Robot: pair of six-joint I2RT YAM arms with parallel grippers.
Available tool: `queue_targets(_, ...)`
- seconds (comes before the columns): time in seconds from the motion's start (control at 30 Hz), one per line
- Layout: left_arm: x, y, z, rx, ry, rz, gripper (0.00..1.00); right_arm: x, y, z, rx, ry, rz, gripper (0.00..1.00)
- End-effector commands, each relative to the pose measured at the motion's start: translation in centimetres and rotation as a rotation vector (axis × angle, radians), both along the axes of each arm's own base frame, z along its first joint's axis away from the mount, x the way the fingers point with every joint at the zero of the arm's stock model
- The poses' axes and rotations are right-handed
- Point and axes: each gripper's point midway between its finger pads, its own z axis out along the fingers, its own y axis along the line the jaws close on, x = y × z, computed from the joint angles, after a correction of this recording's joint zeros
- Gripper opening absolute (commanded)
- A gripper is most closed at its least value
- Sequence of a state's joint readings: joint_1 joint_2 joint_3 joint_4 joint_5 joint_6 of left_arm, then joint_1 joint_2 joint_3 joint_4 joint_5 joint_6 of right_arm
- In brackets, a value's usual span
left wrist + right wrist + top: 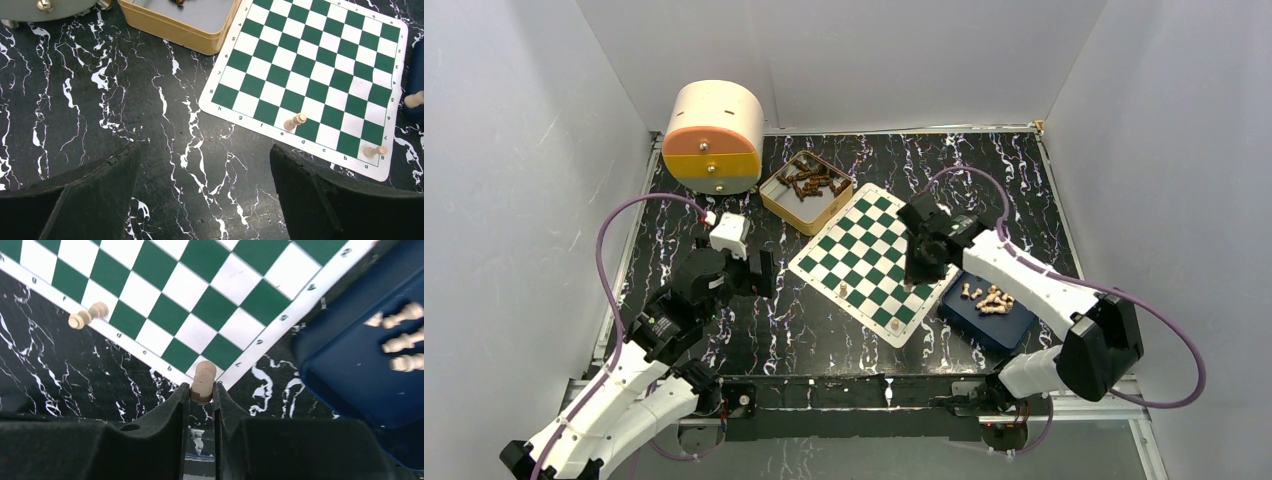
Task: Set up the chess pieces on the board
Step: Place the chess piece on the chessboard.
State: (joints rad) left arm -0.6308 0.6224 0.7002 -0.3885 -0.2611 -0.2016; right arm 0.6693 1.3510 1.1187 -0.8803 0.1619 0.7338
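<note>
A light tan, round-headed turned chess piece is clamped between the narrowed fingertips of the right gripper, above a corner of the green-and-white board. The left gripper is spread wide, empty. The black, white-veined table is enclosed by plain white walls.

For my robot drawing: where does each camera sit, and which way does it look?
Top external: above and behind, looking down at the board; left arm and right arm show.
Left wrist: on the left arm, looking down at table and board past its open left gripper.
Right wrist: on the right arm, looking down at board corner and blue tray; right gripper pinches a chess piece.
Shared: all three see the board.
</note>
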Motion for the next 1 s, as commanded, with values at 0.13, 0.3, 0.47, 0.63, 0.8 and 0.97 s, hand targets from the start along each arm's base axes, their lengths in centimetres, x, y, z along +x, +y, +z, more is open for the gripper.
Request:
queue_targets(0.13,0.3,0.6,1.1,-0.013,-0.055,0.03,0.97,-1.4,5.6,-1.3,0.017,0.02,0.071,0.24)
queue_targets(0.3,0.3,0.5,1.0,-0.012,-0.052,0.029,0.97,-2.0,7.1,-2.6,0.027,0.056,0.104,0.24)
queue_targets(0.47,0.3,0.5,1.0,-0.013,-0.052,0.027,0.97,-2.3,7.7,-3.6,0.042,0.08,0.112,0.25)
queue_targets(0.63,0.3,0.5,1.1,-0.015,-0.054,0.026,0.97,-2.7,7.6,-4.6,0.031,0.109,0.107,0.25)
queue_targets(0.8,0.3,0.5,1.0,-0.013,-0.054,0.026,0.97,-2.9,7.4,-5.2,0.015,0.123,0.105,0.25)
queue_targets(0.97,0.3,0.5,1.0,-0.012,-0.053,0.026,0.97,-3.1,7.3,-5.9,-0.001,0.141,0.107,0.25)
